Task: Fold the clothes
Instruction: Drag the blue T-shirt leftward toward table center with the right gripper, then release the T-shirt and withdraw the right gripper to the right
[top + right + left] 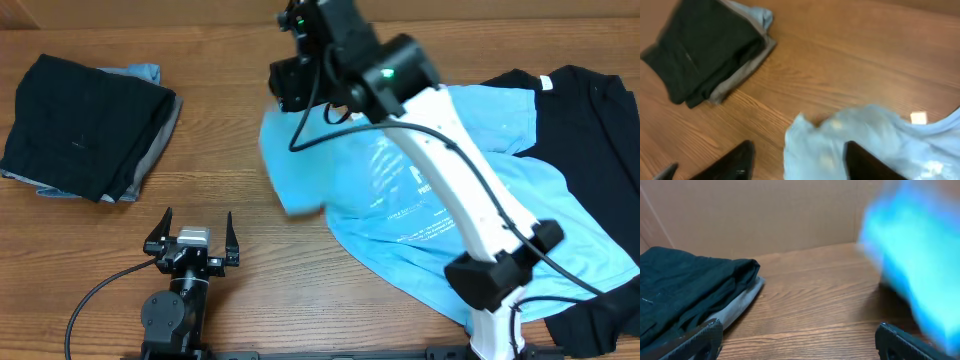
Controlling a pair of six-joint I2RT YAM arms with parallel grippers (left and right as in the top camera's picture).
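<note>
Overhead top-down, far; 2 wrist views close, all sharing folded stack (pixel 85 125)

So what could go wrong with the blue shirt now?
The light blue T-shirt looks blurred and rumpled at its left edge, with the right fingers apart over it, so the fold may land crooked. The shirt also lies partly on a black garment, so tugging it could drag that one along too.
</note>
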